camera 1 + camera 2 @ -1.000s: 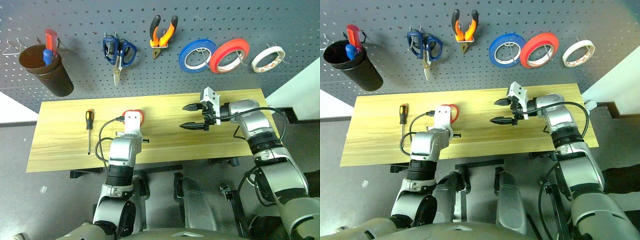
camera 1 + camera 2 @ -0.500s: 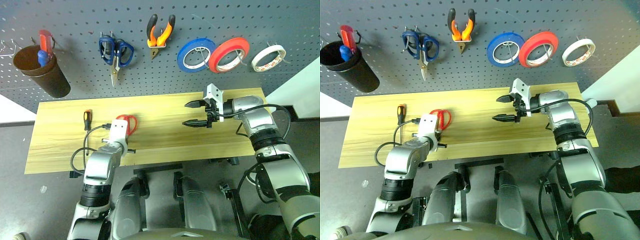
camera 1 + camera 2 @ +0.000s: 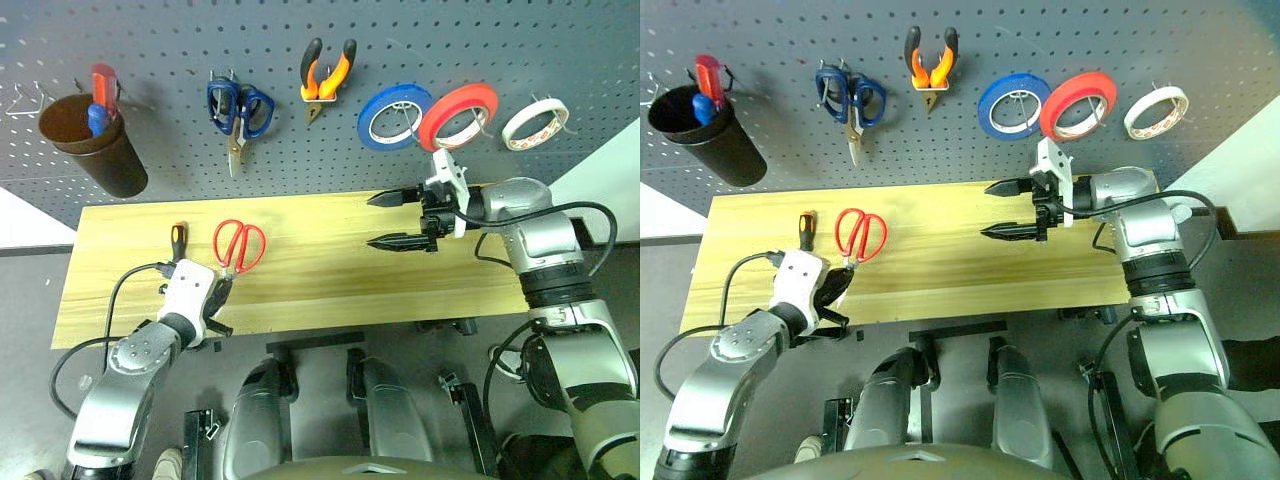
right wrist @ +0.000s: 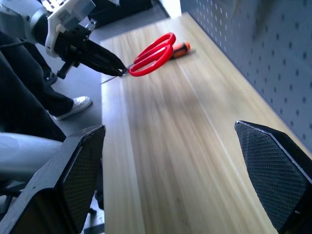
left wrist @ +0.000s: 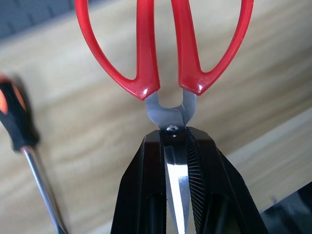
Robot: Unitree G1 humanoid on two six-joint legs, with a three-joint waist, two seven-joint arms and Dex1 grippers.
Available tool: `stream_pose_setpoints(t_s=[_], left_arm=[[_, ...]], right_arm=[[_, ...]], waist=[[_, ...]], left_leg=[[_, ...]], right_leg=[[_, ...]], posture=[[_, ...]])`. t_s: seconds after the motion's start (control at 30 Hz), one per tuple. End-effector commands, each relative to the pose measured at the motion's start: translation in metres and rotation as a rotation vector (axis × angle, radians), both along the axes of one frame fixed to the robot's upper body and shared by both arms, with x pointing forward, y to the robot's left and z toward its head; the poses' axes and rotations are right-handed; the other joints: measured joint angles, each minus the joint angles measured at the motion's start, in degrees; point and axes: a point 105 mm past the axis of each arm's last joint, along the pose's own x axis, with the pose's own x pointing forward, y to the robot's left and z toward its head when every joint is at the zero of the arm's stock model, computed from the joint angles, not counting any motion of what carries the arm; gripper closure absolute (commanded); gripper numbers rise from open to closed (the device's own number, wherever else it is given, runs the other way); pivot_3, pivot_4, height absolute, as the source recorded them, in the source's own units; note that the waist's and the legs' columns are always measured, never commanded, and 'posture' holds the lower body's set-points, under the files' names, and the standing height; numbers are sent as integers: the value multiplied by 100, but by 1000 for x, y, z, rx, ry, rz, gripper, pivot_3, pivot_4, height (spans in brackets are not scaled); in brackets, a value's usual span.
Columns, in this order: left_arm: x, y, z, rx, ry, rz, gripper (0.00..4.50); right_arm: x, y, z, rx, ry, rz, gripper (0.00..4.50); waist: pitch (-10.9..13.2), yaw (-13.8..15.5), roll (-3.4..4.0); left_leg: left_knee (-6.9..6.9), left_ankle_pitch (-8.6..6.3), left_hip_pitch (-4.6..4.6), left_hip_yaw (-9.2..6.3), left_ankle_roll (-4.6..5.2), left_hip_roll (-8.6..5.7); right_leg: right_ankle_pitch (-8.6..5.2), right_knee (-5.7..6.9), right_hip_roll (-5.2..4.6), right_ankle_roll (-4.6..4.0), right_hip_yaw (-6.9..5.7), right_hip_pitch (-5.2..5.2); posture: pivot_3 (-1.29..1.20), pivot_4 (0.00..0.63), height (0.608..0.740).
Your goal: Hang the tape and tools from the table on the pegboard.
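My left gripper is shut on the steel blades of the red-handled scissors, whose handles point toward the pegboard over the left part of the table. The left wrist view shows the blades clamped between the fingers. The small screwdriver lies on the table just left of the scissors. My right gripper hangs open and empty over the table's middle, below the blue roll. The pliers and the whitish tape hang on the pegboard.
Blue-handled scissors, a blue roll and a red roll hang on the pegboard's hooks. A black cup at its left holds red and blue-handled tools. A bare wire hook sits left of the cup.
My left arm has drawn back and to the left, carrying the red scissors by their blades. My right gripper has risen a little toward the pegboard, still open.
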Motion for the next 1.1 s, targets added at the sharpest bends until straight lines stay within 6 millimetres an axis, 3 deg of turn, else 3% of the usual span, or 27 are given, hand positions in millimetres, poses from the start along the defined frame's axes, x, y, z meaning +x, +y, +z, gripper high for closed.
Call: stream_pose_setpoints(t_s=[0.03, 0.27, 0.57, 1.1], left_arm=[[-7, -3, 21, 26, -158, -40, 4240], [-3, -2, 53, 102, -407, -58, 4240], [13, 6, 80, 81, -567, -18, 4240], [58, -11, 89, 59, -624, -11, 4240]], right_arm=[[-4, -3, 28, 97, -31, 5, 0], [-8, -9, 46, 179, -6, 11, 0], [-13, -7, 72, 227, -57, 65, 0], [-9, -5, 82, 234, -118, 49, 0]], waist=[[-99, -1, -2], [-339, 4, 2], [-548, 38, 28], [-730, 167, 45]], left_leg=[[1, 3, -11, 1, -5, 0], [3, -4, -29, 1, 6, 3], [22, -3, -17, 1, 7, 6], [70, -4, 16, -7, 11, 26]], right_leg=[[1, -4, 0, 2, -1, -8], [29, -4, 14, 4, -10, -23], [50, -5, 39, 9, -9, -7], [50, 15, 79, 10, -6, 38]], posture=[[0, 154, 730], [13, 119, 730], [6, 96, 730], [-7, 86, 730]])
